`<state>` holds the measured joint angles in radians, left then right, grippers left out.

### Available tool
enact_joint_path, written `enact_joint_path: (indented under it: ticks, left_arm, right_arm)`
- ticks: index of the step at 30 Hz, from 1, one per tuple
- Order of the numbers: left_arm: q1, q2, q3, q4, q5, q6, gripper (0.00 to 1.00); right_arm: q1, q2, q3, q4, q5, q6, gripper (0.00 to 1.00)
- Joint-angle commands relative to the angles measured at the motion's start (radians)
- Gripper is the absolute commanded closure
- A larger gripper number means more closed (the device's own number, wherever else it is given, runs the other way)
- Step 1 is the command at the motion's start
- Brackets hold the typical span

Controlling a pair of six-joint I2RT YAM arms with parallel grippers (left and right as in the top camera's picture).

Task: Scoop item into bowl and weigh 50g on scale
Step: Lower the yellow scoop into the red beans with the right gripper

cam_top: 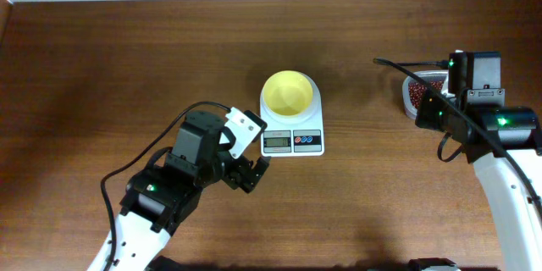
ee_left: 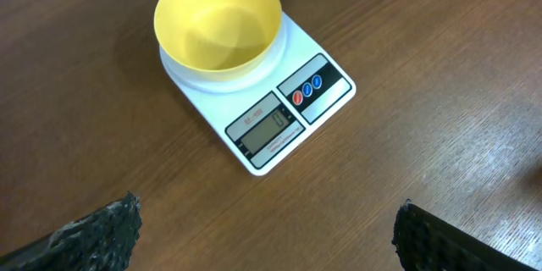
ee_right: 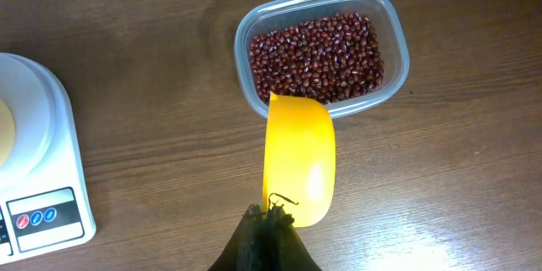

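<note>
We note the bowl (cam_top: 290, 91) pale yellow, rim yellow too. Scale (cam_top: 292, 124) white. Its display (cam_top: 277, 141) is grey; at the display's 3 o'clock, buttons (cam_top: 308, 141), one red, two blue. Beans (ee_right: 318, 55) dark reddish-brown, finely speckled mass, inside a clear container (ee_right: 400, 51). Scoop (ee_right: 298, 161) at their 6 o'clock, bright yellow-orange. Table (cam_top: 127, 68) mid-brown, streaked wood grain.

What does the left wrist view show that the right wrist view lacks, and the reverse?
Only the left wrist view: the bowl's empty inside, the scale's display and the open left gripper. Only the right wrist view: the beans in a clear container, and the yellow scoop in the right gripper. Both: the scale, its red and blue buttons, the table.
</note>
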<state>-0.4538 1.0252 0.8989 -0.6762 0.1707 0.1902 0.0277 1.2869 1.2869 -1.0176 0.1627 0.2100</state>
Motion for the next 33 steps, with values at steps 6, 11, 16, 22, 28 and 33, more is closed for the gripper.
enact_joint_path:
  ticks: [6,11,16,22,28,33]
  left_arm:
    - [-0.005,0.0,-0.008,0.017,0.016,0.021,0.01]
    - [-0.005,0.0,-0.008,0.017,0.016,0.021,0.01]
    - [-0.005,0.0,-0.008,0.017,0.016,0.021,0.01]
    - [-0.005,0.002,-0.008,0.009,0.016,0.021,0.01]
    - [-0.005,0.001,-0.008,0.009,0.016,0.021,0.01]
    - [-0.005,0.001,-0.008,0.009,0.016,0.021,0.01]
  right_arm:
    - [0.005,0.0,0.021,0.004,-0.002,0.007,0.96]
    - [0.005,0.0,0.021,0.004,-0.002,0.007,0.96]
    - [0.005,0.0,0.021,0.004,-0.002,0.007,0.96]
    - [0.005,0.0,0.021,0.004,-0.002,0.007,0.96]
    - [0.005,0.0,0.021,0.0,-0.006,0.007,0.96]
    - [0.005,0.0,0.021,0.016,-0.005,0.007,0.96]
